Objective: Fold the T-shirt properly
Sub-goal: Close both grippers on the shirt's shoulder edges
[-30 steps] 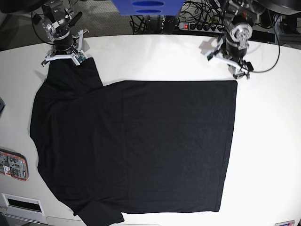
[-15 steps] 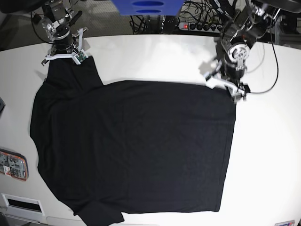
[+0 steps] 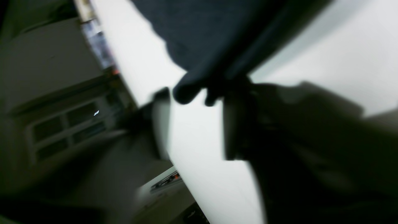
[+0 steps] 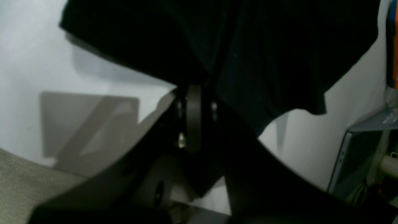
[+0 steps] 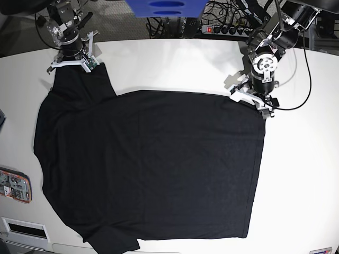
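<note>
The black T-shirt (image 5: 153, 164) lies spread flat on the white table (image 5: 175, 63). My right gripper (image 5: 74, 63) is at the far left corner, shut on the sleeve cloth. In the right wrist view its fingers (image 4: 194, 102) pinch together with the T-shirt (image 4: 264, 62) draped from them. My left gripper (image 5: 253, 100) sits low at the shirt's far right corner. The left wrist view is blurred. It shows that gripper (image 3: 199, 93) with a gap between its jaws and a lump of the shirt corner (image 3: 214, 37) at the fingertips.
A power strip (image 5: 228, 30) and cables lie behind the table, next to a blue object (image 5: 167, 8). A small orange-edged item (image 5: 15, 185) and a white box (image 5: 24, 230) sit at the near left edge. A grey laptop-like edge (image 4: 357, 155) shows in the right wrist view.
My left arm came down from behind the table onto the shirt's far right corner, and its jaws narrowed. The right arm and the shirt stayed put.
</note>
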### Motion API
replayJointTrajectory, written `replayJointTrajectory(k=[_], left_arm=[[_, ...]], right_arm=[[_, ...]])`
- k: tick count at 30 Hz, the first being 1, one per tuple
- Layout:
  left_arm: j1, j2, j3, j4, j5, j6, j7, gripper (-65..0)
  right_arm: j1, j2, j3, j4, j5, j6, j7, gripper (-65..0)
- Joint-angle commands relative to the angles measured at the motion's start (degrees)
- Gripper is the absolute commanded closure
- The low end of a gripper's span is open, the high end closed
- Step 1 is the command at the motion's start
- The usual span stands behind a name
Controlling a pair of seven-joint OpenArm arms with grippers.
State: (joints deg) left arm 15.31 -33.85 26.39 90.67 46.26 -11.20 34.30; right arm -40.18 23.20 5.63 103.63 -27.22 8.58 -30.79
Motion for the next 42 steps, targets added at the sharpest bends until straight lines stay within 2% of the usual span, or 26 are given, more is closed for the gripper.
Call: replayJointTrajectory(k=[1, 2, 4, 10, 24, 27, 34, 42], left_arm=[[1.79, 0.13, 0.99, -0.96, -4.9, -5.81, -1.21, -4.1], [1.26, 0.13, 0.99, -0.96, -4.9, -8.1, -1.21, 0.0], [-0.85, 0.39, 0.73, -0.96, -5.07, -12.14, -1.21, 0.0], [-0.67, 1.1, -1.82, -0.78, -4.9, -12.31, -1.47, 0.0], [0.56, 1.19, -2.08, -0.78, -4.81, -12.31, -1.56, 0.0], [0.65, 1.19, -2.17, -0.78, -4.9, -12.23, -1.56, 0.0], [1.44, 1.19, -2.17, 0.71, -4.9, -7.39, -1.56, 0.0], [1.17, 1.19, -2.35, 5.9, -4.63, -2.29, -1.47, 0.0]], right_arm=[[-1.0, 0.32, -0.13, -0.29, 1.07, 2.54, -2.31, 0.0], [-1.0, 0.32, -0.13, -0.29, 1.07, 2.54, -2.31, 0.0], [-0.91, 0.32, -1.72, -0.82, 0.98, 2.54, -2.31, 0.0], [-0.91, 0.32, -5.85, -1.0, 0.89, 2.54, -2.31, 0.0], [1.63, 0.4, -5.58, 0.32, 0.72, 2.54, -2.31, 0.0], [1.55, 0.4, -3.3, 1.38, 0.63, 2.54, -2.31, 0.0], [1.46, 0.4, 0.39, 3.4, 0.63, 2.54, -2.23, 0.0], [1.55, 0.4, 8.48, 3.4, 0.63, 2.63, 3.84, 0.0]])
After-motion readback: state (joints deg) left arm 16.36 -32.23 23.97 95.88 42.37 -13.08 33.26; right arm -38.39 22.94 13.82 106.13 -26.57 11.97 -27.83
